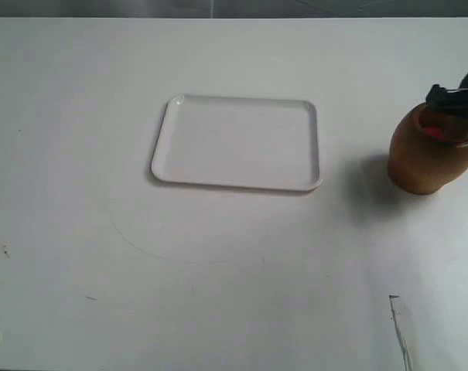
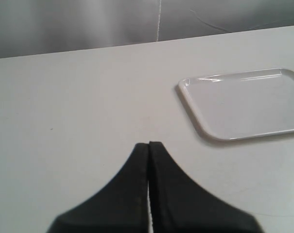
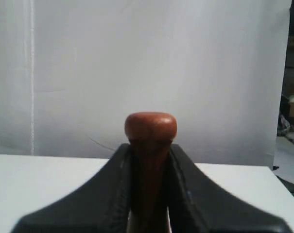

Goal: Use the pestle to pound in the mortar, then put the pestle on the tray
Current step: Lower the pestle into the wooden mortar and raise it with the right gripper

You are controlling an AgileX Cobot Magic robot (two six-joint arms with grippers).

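Observation:
The white tray (image 1: 237,143) lies flat and bare mid-table; the left wrist view shows it too (image 2: 244,104). At the right edge stands the wooden mortar (image 1: 427,158), something red (image 1: 433,132) in its mouth. My right gripper (image 1: 454,103) hangs just over that mouth. It is shut (image 3: 150,148) on the neck of the reddish-brown pestle (image 3: 150,127), whose knob sticks out past the fingertips. The exterior view hides the pestle behind the gripper and mortar rim. My left gripper (image 2: 149,144) is shut on nothing, out of the exterior view.
The white tabletop (image 1: 218,270) carries a few small marks near its front edge. A pale backdrop (image 3: 161,63) rises behind the table's far edge.

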